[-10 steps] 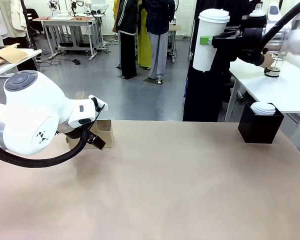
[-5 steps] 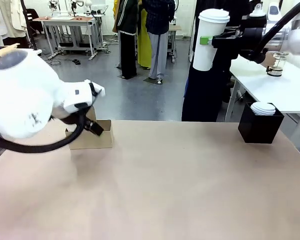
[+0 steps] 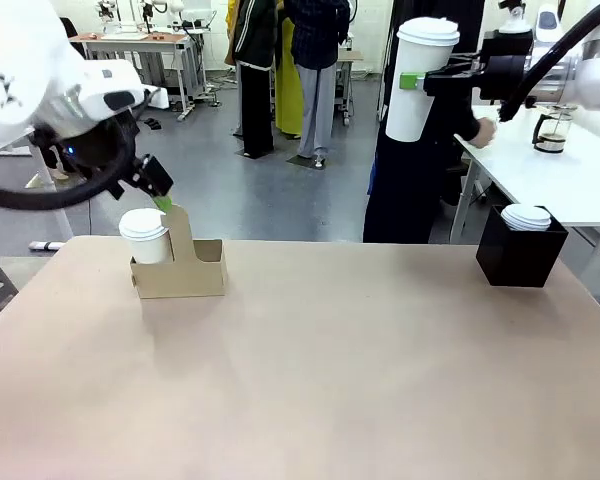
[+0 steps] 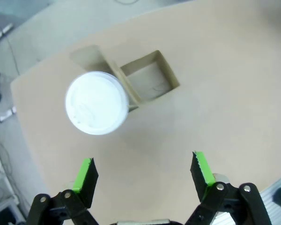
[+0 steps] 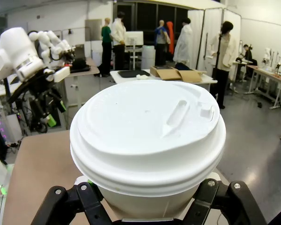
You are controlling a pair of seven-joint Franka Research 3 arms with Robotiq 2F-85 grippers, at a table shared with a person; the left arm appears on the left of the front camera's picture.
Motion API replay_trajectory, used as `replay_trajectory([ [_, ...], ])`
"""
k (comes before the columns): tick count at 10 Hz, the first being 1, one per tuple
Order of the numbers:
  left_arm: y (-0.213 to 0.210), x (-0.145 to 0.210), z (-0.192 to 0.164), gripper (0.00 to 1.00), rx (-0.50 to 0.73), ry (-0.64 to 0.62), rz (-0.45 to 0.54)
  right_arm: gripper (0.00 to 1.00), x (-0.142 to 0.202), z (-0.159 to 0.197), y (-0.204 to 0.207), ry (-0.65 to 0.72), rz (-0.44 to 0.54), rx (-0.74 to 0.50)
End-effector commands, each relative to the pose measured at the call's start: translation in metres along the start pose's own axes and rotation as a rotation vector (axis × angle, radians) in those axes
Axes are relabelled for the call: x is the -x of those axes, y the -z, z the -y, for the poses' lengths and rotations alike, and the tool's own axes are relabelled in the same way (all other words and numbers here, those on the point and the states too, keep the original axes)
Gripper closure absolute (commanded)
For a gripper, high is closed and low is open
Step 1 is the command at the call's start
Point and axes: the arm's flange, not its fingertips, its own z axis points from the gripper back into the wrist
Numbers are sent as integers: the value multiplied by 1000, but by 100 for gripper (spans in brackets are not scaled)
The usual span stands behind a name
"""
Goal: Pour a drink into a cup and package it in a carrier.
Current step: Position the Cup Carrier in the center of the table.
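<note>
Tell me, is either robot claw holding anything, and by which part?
The right gripper clamps a tall white lidded paper cup by its upper side wall. The left gripper, open, holds nothing.

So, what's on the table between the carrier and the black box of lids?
Nothing. In the front view, the stretch of brown table between the carrier and the black box is bare.
</note>
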Motion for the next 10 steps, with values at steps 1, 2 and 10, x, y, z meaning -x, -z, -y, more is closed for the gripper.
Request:
replay_trajectory([
  [1, 19, -43, 2, 0, -22, -100, -74, 19, -3, 0, 1, -23, 9, 16],
  [2, 27, -59, 0, 0, -27, -132, -98, 19, -3, 0, 1, -23, 9, 16],
  [10, 82, -100, -14, 59, -144, -307, -198, 19, -3, 0, 1, -23, 9, 16],
])
